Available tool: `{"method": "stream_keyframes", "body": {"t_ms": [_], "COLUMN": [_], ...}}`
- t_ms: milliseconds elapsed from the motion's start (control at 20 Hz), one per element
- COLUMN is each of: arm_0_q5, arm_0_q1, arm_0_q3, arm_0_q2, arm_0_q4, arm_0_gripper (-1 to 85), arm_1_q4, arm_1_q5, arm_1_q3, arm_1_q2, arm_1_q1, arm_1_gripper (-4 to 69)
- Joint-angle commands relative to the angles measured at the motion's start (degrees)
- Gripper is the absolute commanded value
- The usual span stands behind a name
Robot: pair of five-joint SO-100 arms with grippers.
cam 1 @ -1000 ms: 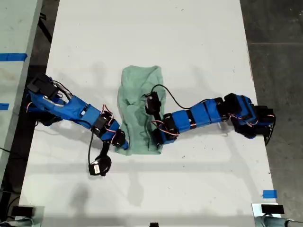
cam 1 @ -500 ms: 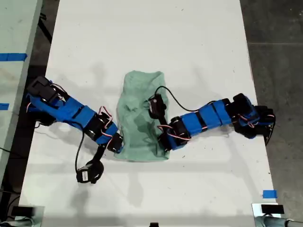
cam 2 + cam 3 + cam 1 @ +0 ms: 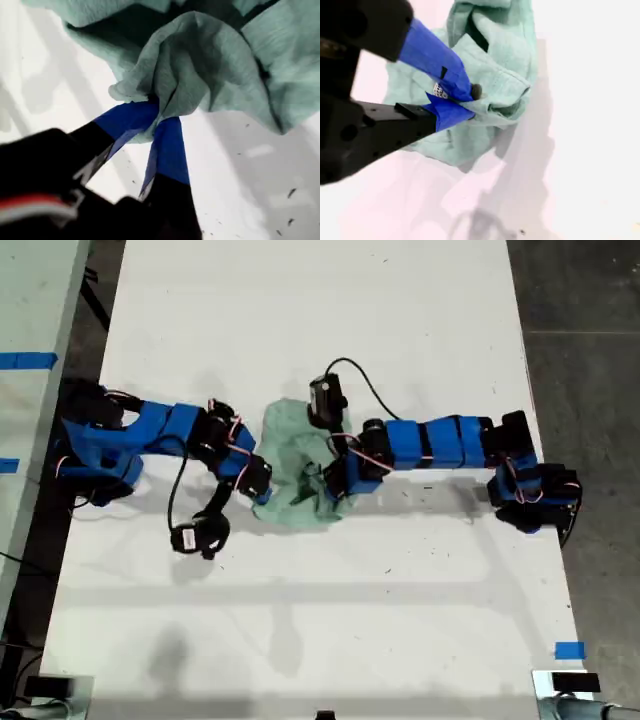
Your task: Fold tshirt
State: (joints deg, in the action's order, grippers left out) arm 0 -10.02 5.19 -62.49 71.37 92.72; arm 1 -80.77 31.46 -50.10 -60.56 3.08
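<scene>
Both end effectors are clenched on the tshirt (image 3: 295, 465): my first end effector (image 3: 159, 116) and my second end effector (image 3: 465, 102) each pinch a bunched edge (which arm is which stays unclear). It lies crumpled mid-counter (image 3: 400, 620) between the arms, its free cloth toward the far side.

The tshirt (image 3: 292, 468) is plain pale mint-green cloth with no print; it lies bunched and rumpled near the middle of the white tabletop (image 3: 320, 310), between the two blue arms in the exterior view; its surface is creased into loose folds and one part is lifted off the tabletop; in the first wrist view a gathered edge of the cloth (image 3: 200, 65) is puckered into a pinch, with dark hollows under the folds; in the second wrist view a stitched hem (image 3: 500, 82) curls over the heap, casting a shadow.
</scene>
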Motion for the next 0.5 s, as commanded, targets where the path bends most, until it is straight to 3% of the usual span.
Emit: {"method": "stream_keyframes", "body": {"t_ms": [0,200,300,350,400,450], "arm_0_q5": [-9.9,-19.2,-20.2,-20.2,-19.8,-18.7], "arm_0_q1": [12.7,24.3,26.3,26.6,27.3,28.7], "arm_0_q3": [1.7,2.3,2.4,2.4,2.4,2.4], "arm_0_q2": [3.3,-1.6,-3.1,-3.4,-3.3,-2.2], "arm_0_q4": [0.4,-1.1,-1.2,-1.2,-1.0,-0.1], "arm_0_gripper": [0.0,0.0,0.0,0.5,19.3,34.1], "arm_1_q4": [-0.2,-0.2,-0.4,-1.1,-1.7,-3.0], "arm_1_q5": [6.0,10.3,10.7,10.3,10.7,11.5], "arm_1_q3": [1.5,1.3,1.1,1.1,1.1,1.1], "arm_1_q2": [-6.4,-6.0,-5.6,-5.6,-5.6,-5.9], "arm_1_q1": [8.5,16.1,17.5,17.8,18.5,20.1], "arm_1_gripper": [-1.5,-1.6,0.1,11.1,35.5,38.4]}}
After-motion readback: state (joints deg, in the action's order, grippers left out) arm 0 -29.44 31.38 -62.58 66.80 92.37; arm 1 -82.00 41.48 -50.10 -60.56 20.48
